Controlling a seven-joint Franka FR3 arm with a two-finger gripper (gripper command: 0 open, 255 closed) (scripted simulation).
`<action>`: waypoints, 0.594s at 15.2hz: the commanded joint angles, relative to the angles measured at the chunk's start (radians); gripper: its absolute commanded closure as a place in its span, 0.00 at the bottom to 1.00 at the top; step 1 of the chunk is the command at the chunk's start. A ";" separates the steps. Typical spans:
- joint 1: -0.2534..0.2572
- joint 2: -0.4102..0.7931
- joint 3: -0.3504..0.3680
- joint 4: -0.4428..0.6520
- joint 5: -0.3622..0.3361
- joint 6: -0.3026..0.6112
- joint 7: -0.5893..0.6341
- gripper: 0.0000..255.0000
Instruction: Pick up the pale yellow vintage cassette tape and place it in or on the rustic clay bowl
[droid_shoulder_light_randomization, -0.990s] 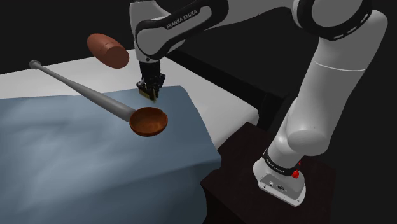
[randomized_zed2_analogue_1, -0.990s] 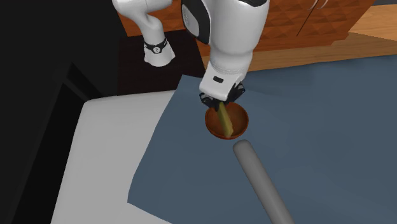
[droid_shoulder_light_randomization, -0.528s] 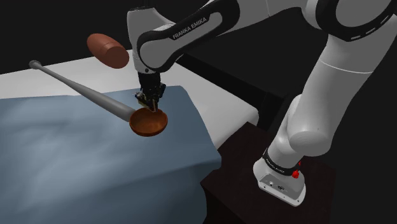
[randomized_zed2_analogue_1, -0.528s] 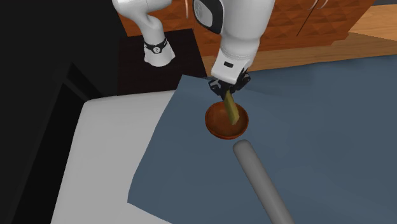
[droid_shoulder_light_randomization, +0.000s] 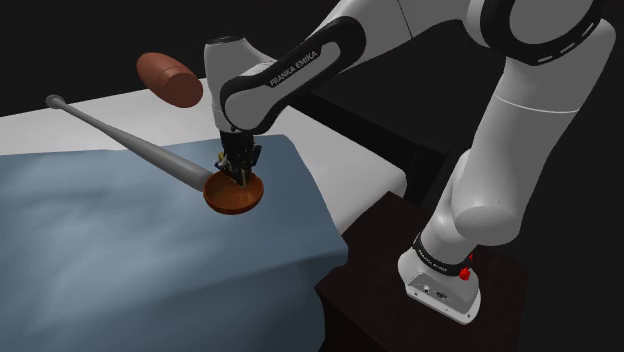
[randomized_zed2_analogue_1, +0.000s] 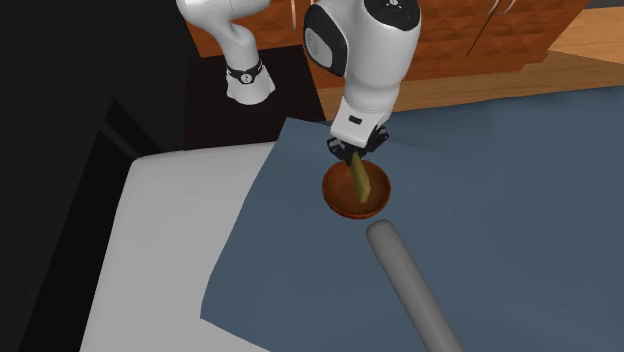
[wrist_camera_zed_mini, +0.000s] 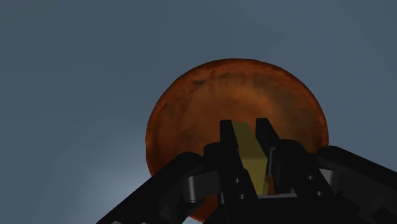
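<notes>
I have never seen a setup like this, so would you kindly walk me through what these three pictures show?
It is one white robot arm with a black two-finger gripper. One picture looks down from beside its stand, another faces the arm across the surface, and the third looks along the gripper itself. On the blue cloth lie a reddish-brown bowl and a grey baseball bat. The fingers clasp a pale yellow cassette tape, held over the bowl.
</notes>
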 joint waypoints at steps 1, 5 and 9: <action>0.001 0.016 0.000 -0.011 -0.005 0.028 0.003 1.00; 0.001 0.031 -0.001 -0.020 -0.009 0.051 0.006 1.00; 0.001 0.031 -0.001 -0.020 -0.009 0.051 0.006 1.00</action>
